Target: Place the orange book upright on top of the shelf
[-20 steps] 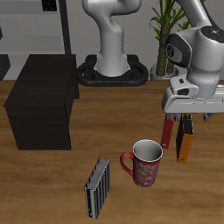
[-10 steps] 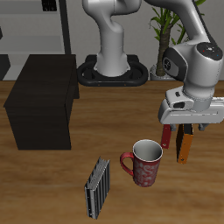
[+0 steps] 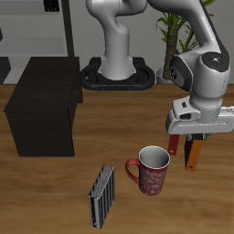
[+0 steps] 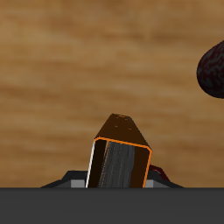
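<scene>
The orange book [image 3: 193,154] stands upright on the table, beside a narrower dark-red book [image 3: 173,144]. My gripper [image 3: 190,139] is right above it, fingers pointing down and straddling its top. In the wrist view the orange book [image 4: 122,157] stands between my fingertips [image 4: 80,183], with its dark page edge and orange rim facing the camera; the jaws look closed on it with a finger against each side. The black shelf [image 3: 44,101] stands at the other side of the table, far from the gripper, and its flat top is bare.
A red patterned mug [image 3: 152,169] stands close to the books, toward the table's front; it also shows in the wrist view [image 4: 213,70]. A grey-black striped book [image 3: 102,195] stands near the front edge. A tall grey rack [image 3: 41,27] and a plant [image 3: 174,27] are at the back.
My gripper has come down and a little toward the mug, from above the books to straddling the top of the orange book. The books have not moved.
</scene>
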